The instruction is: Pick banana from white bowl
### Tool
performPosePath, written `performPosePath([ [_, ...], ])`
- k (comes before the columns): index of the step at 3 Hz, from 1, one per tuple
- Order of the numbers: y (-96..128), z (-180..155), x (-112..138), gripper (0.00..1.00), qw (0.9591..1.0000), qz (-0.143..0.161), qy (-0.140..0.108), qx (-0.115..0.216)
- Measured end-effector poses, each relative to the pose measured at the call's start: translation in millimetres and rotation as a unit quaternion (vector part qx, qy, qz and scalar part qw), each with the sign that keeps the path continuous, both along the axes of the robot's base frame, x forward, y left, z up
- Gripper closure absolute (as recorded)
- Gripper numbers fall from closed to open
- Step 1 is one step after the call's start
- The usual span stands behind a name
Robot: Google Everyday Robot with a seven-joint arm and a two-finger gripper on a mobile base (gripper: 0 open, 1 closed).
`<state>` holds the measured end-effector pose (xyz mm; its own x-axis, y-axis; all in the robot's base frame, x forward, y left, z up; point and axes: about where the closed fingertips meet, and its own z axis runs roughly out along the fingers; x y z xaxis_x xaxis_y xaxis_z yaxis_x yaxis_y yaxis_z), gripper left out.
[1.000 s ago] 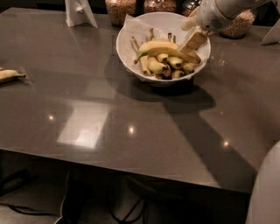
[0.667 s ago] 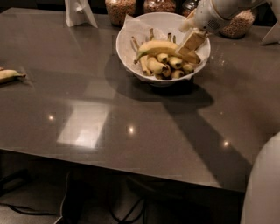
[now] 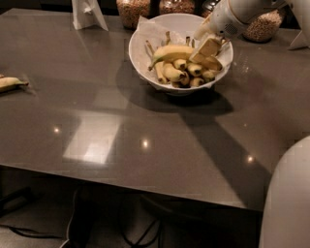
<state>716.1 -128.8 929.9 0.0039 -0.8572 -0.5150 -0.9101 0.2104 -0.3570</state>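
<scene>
**Gripper closes in on the banana's end; bowl and fruit unmoved**

The gripper [image 3: 209,52] hangs inside the right half of the white bowl [image 3: 136,65], which sits near the far edge of the desk [image 3: 145,145], right of its middle. Compared with 1 second ago, it is a little lower and nearer the banana [image 3: 175,50], at the banana's right end. It is open, though how far cannot be told, and holds nothing yet. The banana lies across the short bananas [image 3: 186,70], where it lay before. 1 small banana [image 3: 9,83] rests at the left edge.

Small pale banana [image 3: 9,83] at gray table's [image 3: 145,145] left edge; grain jars [image 3: 133,10] at back.
</scene>
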Motion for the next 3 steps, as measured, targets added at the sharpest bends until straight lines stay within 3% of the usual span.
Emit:
performPosePath([
  [3, 11.4, -12.8, 0.7, 0.46, 0.9996, 0.005, 0.026, 0.008],
])
